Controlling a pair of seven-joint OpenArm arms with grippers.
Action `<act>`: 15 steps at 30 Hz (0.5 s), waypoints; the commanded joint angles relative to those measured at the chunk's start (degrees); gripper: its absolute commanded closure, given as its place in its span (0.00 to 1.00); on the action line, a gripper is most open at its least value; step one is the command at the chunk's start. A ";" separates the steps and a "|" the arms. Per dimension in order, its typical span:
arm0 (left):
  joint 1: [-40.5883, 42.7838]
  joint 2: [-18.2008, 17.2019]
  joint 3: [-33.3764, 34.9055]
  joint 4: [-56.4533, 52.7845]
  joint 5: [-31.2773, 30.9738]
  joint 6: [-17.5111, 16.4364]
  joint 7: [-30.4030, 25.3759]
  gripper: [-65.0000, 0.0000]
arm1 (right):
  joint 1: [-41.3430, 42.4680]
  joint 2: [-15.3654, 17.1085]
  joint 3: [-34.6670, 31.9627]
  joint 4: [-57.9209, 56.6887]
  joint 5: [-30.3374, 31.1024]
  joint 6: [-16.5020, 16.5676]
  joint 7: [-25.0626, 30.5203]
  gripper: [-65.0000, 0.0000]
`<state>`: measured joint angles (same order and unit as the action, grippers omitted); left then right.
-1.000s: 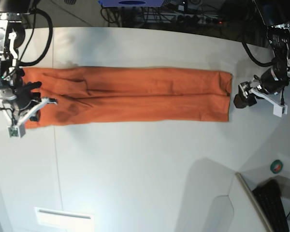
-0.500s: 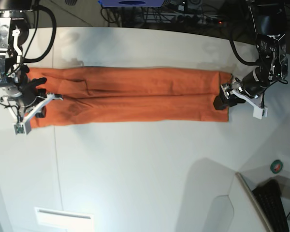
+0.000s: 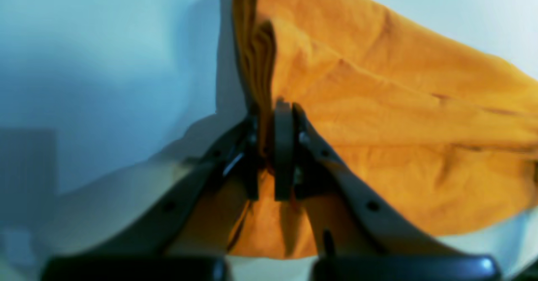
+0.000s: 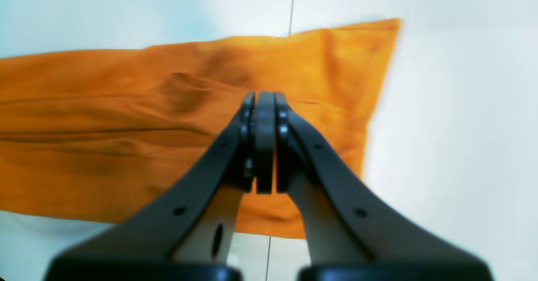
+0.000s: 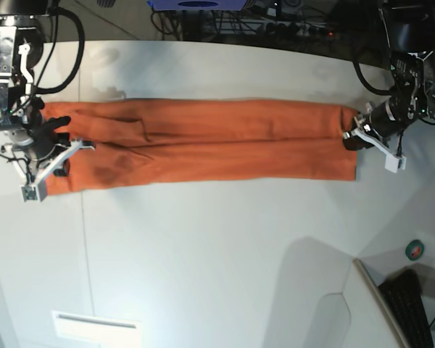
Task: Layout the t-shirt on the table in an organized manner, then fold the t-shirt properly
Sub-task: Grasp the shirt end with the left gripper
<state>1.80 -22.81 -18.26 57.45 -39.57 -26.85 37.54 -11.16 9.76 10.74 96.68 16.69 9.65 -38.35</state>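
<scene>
The left gripper (image 3: 269, 146) is seen from its wrist camera with its two dark, angular fingers (image 3: 283, 155) drawn together on a bunched edge of the t-shirt (image 3: 378, 117); a thin ridge of orange cloth is pinched between the pads. In the base view the same gripper (image 5: 350, 138) is held low at the right end of the garment, and its arm is bent down from the upper right corner with black cables looped behind it.

The right gripper (image 4: 259, 142) is shown with its fingers (image 4: 265, 138) pressed flat against each other above the other end of the shirt; whether any cloth is caught between them cannot be told. In the base view it (image 5: 47, 141) is placed at the left end of the garment, and its arm is hung down from the upper left.

The t-shirt (image 5: 203, 141) is stretched between the two grippers as a long, narrow orange band, folded lengthwise, with a crease running along its middle. The fabric is soft and matte, with shallow wrinkles and darker shaded patches near the left end.

The shirt is laid on the table (image 5: 217, 261), a smooth white matte surface with a thin seam line (image 4: 293, 3) crossing under the cloth.
</scene>
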 commanded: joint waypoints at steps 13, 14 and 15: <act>12.57 -3.96 8.55 33.85 5.42 14.15 -0.57 1.00 | 0.74 0.57 0.11 1.03 0.32 0.06 1.21 1.00; 12.57 -3.35 10.57 34.64 6.65 15.73 -0.57 1.00 | 0.74 0.48 0.11 1.03 0.41 0.06 1.21 1.00; 12.39 -2.38 12.24 35.08 7.88 17.22 -0.57 1.00 | 0.83 0.48 0.11 1.03 0.50 0.06 1.21 1.00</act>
<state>14.33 -24.36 -5.48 91.77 -31.42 -9.65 37.76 -11.03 9.61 10.70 96.68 16.71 9.65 -38.35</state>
